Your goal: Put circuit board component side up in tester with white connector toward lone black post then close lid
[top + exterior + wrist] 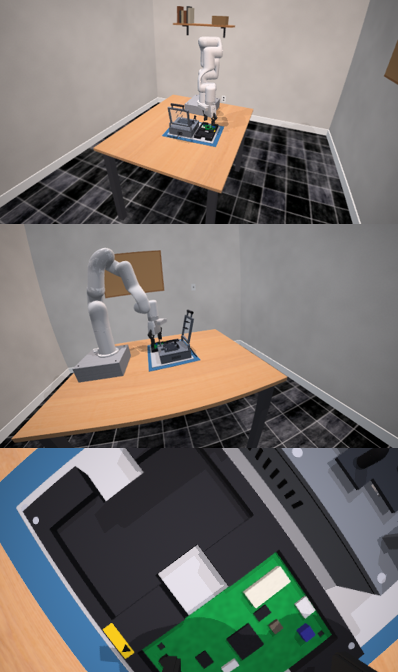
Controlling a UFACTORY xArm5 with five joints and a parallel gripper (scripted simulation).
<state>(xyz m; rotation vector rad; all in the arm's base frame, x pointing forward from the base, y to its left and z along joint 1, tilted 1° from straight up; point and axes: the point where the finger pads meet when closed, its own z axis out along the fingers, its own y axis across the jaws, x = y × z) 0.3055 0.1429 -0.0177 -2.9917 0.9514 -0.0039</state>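
Note:
The green circuit board [208,127] [235,620] lies flat, component side up, in the black tray [202,135] [150,523]. Its whitish connector [267,586] faces the grey tester [182,127] [173,353] [335,513], which stands beside the tray. The tester's lid [176,114] [186,326] stands upright and open. My gripper [211,119] [155,340] is open and empty, a little above the board. In the wrist view only dark finger ends show at the bottom edge, and the board sits at the lower right.
The tray and the tester rest on a blue mat [193,141] [172,365] [60,598] on the wooden table [155,154]. A yellow arrow label [118,640] marks the tray's rim. The arm's grey base [103,363] stands behind the mat.

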